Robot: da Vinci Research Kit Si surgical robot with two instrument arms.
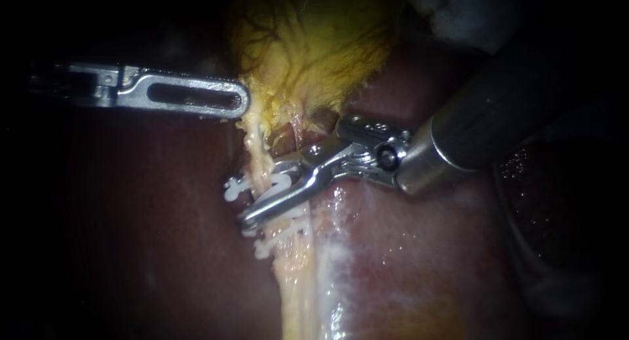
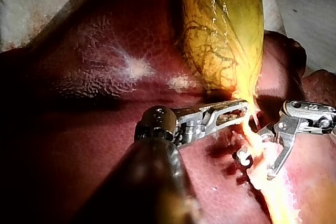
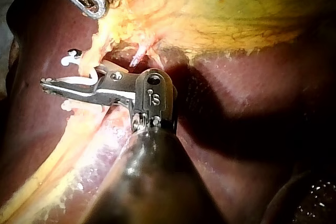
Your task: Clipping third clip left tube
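The left instrument (image 1: 241,104), entering from 9 o'clock, is clamped on the narrow end of the gallbladder (image 1: 314,45). The right instrument (image 1: 255,207), from 2 o'clock, has its jaws open around the tube (image 1: 259,153) near centre, between two white clips (image 1: 234,188).

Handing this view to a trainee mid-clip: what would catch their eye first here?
The yellow, veined gallbladder glows at the top of the endoscope view against dark red liver. Below it, the right instrument lies across the pale tube, with white clips on it beside the tip. The left instrument touches tissue at the gallbladder's base.
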